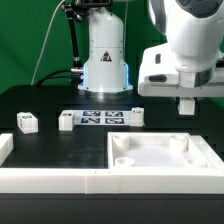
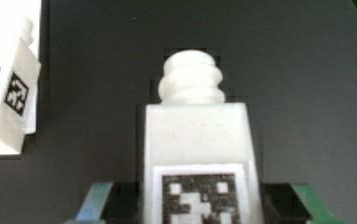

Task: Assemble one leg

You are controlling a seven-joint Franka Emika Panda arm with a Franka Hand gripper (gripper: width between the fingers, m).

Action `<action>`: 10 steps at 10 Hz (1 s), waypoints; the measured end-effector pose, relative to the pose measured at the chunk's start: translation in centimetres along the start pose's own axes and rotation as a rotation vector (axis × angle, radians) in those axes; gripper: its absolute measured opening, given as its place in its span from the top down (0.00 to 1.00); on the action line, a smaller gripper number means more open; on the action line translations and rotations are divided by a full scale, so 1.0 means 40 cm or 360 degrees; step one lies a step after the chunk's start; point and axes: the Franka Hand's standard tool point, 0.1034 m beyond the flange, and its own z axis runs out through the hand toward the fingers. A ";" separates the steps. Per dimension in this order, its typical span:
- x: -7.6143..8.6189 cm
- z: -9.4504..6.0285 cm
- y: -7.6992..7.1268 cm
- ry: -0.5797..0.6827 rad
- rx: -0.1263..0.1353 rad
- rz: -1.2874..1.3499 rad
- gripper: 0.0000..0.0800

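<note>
Pincer (image 1: 187, 103) is over the bare table, just behind the tray's far edge. The wrist view gives the grip: pincer (image 2: 196, 205) clenched on the leg (image 2: 196, 130), one finger on each flank, tag face to the camera, rounded ribbed tip pointing away from the fingers. In the exterior view the held leg shows just under the pincer body, but can't read its exact height over the table from there.

Judging the step: leg has just been gripped, lift and carry come next. Target looks like the round socket (image 1: 190, 150) in the tray corner in front of the pincer.

To do it well, IMO:
- Centre the tip over the socket first, then go down; no sideways drift near the rim.
- Keep the leg plumb. A tilted tip will catch the socket edge.
- Descend slow and hold the clamp firm, since smooth plastic could slip in the fingers.
- If it's a threaded fit, turn only once the tip is seated.

Away from the pincer, w/ no bearing on the move: the marker board (image 1: 100, 119), a loose leg (image 1: 135, 115) just past its near end, one more (image 1: 27, 122) at the far end, another farther out. A white tagged piece (image 2: 4, 90) sits beside the pincer in the wrist view, apart from the leg; can't tell which part.
</note>
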 end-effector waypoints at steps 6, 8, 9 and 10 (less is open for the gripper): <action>0.004 -0.091 0.068 0.0101 -0.0064 -0.0084 0.64; 0.014 -0.082 0.065 0.0152 -0.0060 -0.0087 0.64; 0.027 -0.088 0.060 0.0223 -0.0049 -0.0090 0.64; 0.041 -0.098 0.052 0.0411 -0.0031 -0.0102 0.64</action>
